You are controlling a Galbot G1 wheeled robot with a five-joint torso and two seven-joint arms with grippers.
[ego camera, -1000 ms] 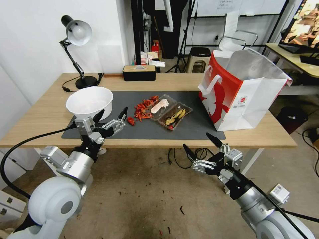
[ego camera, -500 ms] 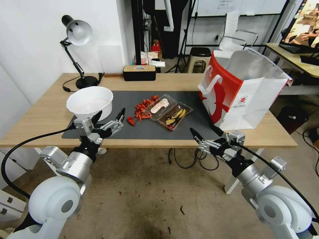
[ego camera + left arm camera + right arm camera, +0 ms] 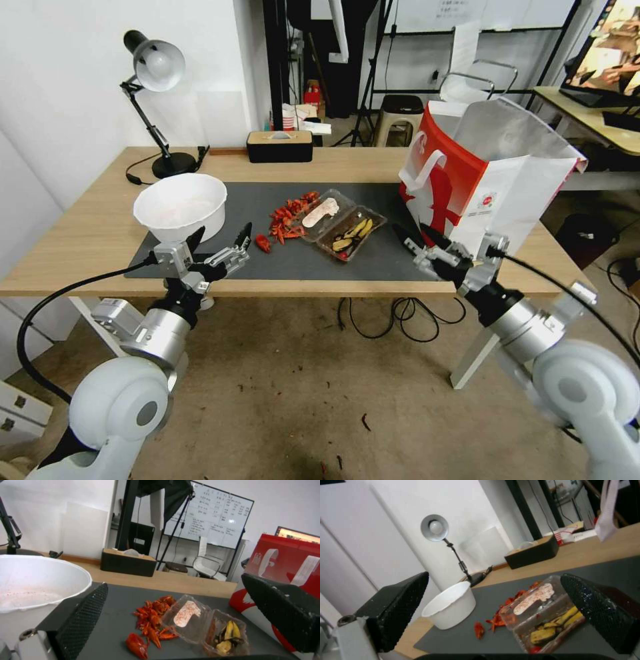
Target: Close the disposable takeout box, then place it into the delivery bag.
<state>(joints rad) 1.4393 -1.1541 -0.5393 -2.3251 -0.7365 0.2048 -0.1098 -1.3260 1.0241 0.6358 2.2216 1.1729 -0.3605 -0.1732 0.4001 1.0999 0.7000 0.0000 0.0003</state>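
Bare mat (image 3: 293, 263) in front of the open takeout box (image 3: 343, 225) gives clear approach from worktop (image 3: 87, 233) near edge, w/ red scraps (image 3: 288, 217) touching its left side, white bowl (image 3: 179, 207) further left, delivery bag (image 3: 483, 187) near on right.

The bag (image 3: 490, 180) hides the table corner behind it, and its inside below the foil rim can't be seen; in the left wrist view the bag (image 3: 286, 562) is cut by the frame edge and partly covered by a finger (image 3: 283, 610) of the left gripper (image 3: 186, 620). The bag logo is too small to read. The right gripper (image 3: 419, 238) covers a bit of the mat just beside the box (image 3: 343, 223). Food in the box (image 3: 550, 620) is a blur of yellow and dark, can't tell what. The bowl (image 3: 33, 585) is cut off by the frame edge in the left wrist view only, its contents unclear.
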